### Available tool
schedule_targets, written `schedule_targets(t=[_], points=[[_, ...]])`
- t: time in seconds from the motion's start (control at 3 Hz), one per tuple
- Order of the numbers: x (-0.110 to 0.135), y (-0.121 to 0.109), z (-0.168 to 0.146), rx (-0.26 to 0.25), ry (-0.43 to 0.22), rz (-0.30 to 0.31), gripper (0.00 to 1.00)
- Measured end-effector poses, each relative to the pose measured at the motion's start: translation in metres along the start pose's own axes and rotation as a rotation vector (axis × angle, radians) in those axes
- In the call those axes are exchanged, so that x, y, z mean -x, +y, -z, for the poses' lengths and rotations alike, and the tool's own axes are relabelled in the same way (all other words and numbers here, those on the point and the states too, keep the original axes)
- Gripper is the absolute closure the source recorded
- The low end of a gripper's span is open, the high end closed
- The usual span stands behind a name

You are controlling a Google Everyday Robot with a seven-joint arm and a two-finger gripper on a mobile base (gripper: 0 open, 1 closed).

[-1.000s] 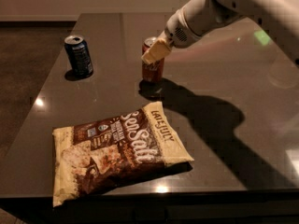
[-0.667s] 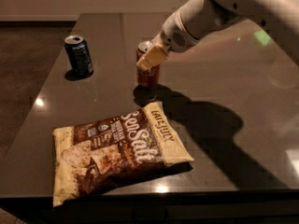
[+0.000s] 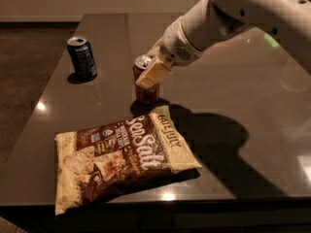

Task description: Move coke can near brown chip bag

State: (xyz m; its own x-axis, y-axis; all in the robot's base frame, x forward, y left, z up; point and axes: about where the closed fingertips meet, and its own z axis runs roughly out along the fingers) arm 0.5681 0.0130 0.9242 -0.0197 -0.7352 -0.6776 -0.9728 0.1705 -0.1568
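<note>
The coke can (image 3: pixel 144 91) is a small red can with a silver top, upright on the dark table, just behind the top edge of the brown chip bag (image 3: pixel 124 157). The bag lies flat near the table's front edge, dark brown with cream edges and white "Sea Salt" lettering. My gripper (image 3: pixel 150 74) comes in from the upper right on a white arm and is shut on the coke can; one cream finger (image 3: pixel 154 73) covers the can's upper right side.
A dark blue can (image 3: pixel 82 58) stands upright at the left of the table (image 3: pixel 233 130). The table's front edge runs just below the bag. The arm's shadow falls on the table right of the bag.
The gripper has carried the coke can left and toward the front, from the table's middle to just behind the chip bag. The blue can and bag have not moved.
</note>
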Motion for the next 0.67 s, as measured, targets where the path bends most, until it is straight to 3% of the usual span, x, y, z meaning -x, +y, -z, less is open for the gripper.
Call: schedule_targets(t=[0.67], points=[[-0.0072,0.0156,-0.0019,0.046,0.003,0.050,0.58]])
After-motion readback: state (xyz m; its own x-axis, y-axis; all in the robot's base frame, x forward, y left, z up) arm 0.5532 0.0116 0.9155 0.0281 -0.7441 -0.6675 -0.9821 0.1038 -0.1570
